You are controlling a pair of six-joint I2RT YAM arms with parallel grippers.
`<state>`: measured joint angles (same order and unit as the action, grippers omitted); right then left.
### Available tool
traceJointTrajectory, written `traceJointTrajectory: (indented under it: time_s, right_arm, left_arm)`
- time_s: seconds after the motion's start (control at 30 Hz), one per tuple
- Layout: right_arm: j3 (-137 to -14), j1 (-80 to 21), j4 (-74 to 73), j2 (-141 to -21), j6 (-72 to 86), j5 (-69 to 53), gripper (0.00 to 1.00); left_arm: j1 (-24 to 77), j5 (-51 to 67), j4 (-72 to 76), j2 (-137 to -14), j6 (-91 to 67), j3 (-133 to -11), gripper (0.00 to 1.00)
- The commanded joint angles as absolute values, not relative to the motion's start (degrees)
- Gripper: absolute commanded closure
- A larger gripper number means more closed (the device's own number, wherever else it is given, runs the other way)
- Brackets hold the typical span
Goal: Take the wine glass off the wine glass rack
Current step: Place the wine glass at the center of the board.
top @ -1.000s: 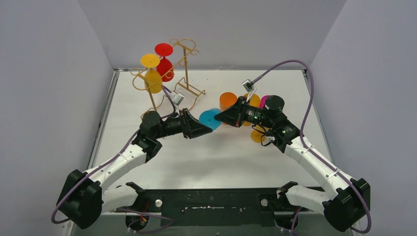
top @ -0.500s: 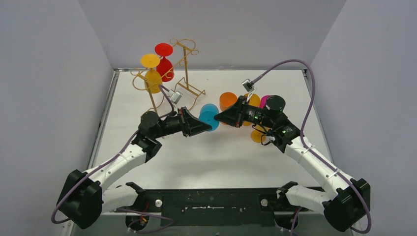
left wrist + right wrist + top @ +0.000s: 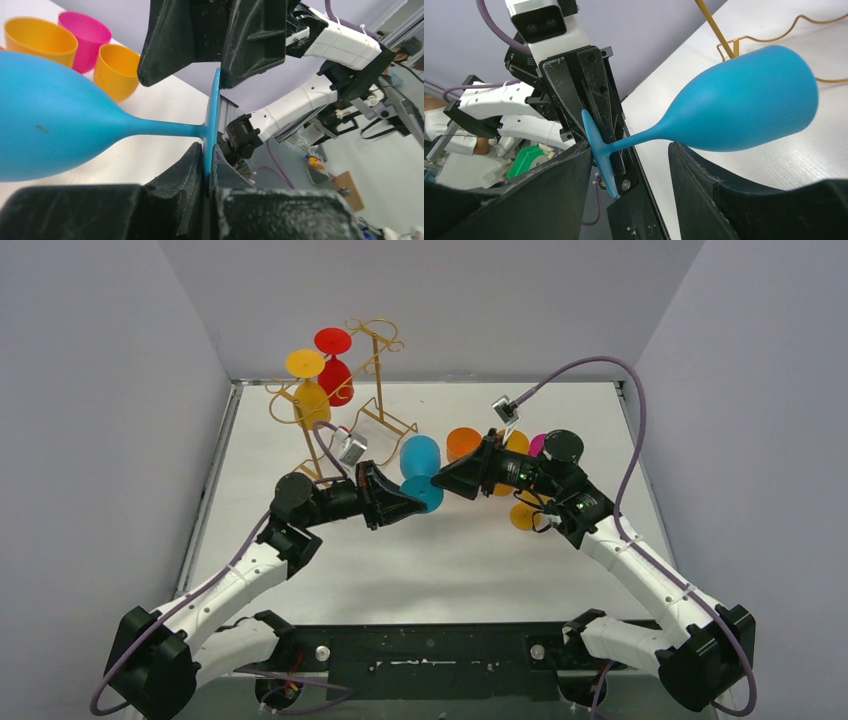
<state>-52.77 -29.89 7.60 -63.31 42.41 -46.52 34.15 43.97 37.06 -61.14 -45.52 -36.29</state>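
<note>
A blue wine glass (image 3: 420,462) hangs in the air between my two arms, its bowl (image 3: 50,125) pointing toward the far side. My left gripper (image 3: 408,502) (image 3: 209,150) is shut on the edge of the glass's flat foot. My right gripper (image 3: 446,478) (image 3: 630,147) is open, its fingers standing apart on either side of the stem and foot of the blue glass (image 3: 744,110). The gold wine glass rack (image 3: 380,365) stands at the far left, with a red glass (image 3: 335,375) and a yellow glass (image 3: 312,400) hanging upside down from it.
Behind my right arm stand an orange cup (image 3: 463,445), a yellow cup (image 3: 517,445) and a pink cup (image 3: 538,445); another yellow one (image 3: 525,517) stands by the right wrist. The rack's wavy base rail (image 3: 804,25) lies just beyond the blue bowl. Grey walls close three sides.
My left gripper has shut on the blue glass's foot and my right gripper has opened and let it go. The glass has tipped so its bowl points farther away; the left arm drew back slightly.
</note>
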Motion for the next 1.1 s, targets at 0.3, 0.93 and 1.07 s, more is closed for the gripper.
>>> traceJointTrajectory:
  time_s: [0.3, 0.93, 1.07]
  right_arm:
    - [-56.70, -22.36, 6.51, -62.94, 39.57, -41.94, 0.41]
    - [-61.09, -18.49, 15.07, -71.28, 51.36, -70.89, 0.39]
    - [-60.80, -18.87, 19.81, -72.35, 56.32, -75.50, 0.42]
  left_arm:
    - [33.87, 60.29, 44.04, -50.53, -24.64, -30.02, 1.00]
    - [32.06, 75.66, 37.55, -49.81, -12.97, -30.69, 1.00]
    - [31.10, 77.67, 34.31, -50.18, -9.64, -32.03, 1.00]
